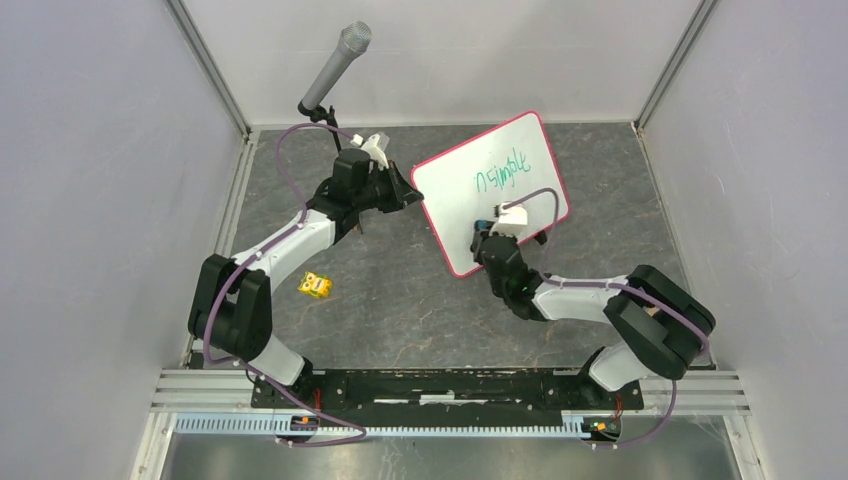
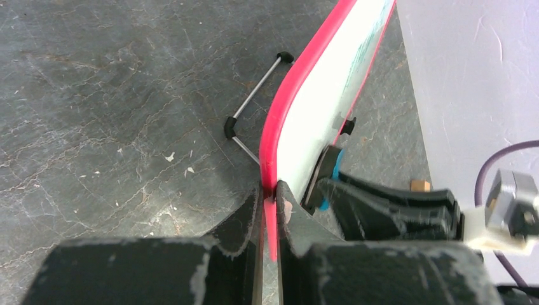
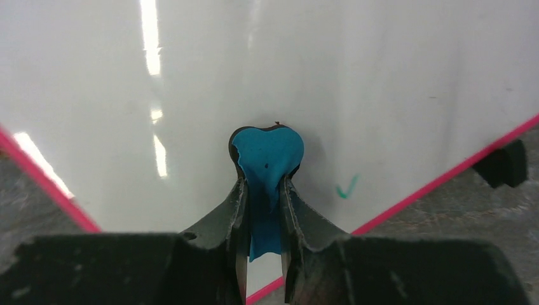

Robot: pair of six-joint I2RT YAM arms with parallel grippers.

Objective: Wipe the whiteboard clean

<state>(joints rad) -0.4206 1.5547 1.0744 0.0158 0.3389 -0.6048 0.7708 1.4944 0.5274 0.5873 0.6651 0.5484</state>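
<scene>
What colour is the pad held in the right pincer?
Bright blue. The pad shows best in the right wrist view, gripped by the right pincer.

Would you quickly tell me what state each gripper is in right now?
Left gripper: closed on the whiteboard edge.
Right gripper: closed on a blue eraser.

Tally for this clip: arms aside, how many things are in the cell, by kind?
whiteboard: 1
blue eraser: 1
microphone: 1
small yellow block: 1
small wooden piece: 2
Total: 6
</scene>
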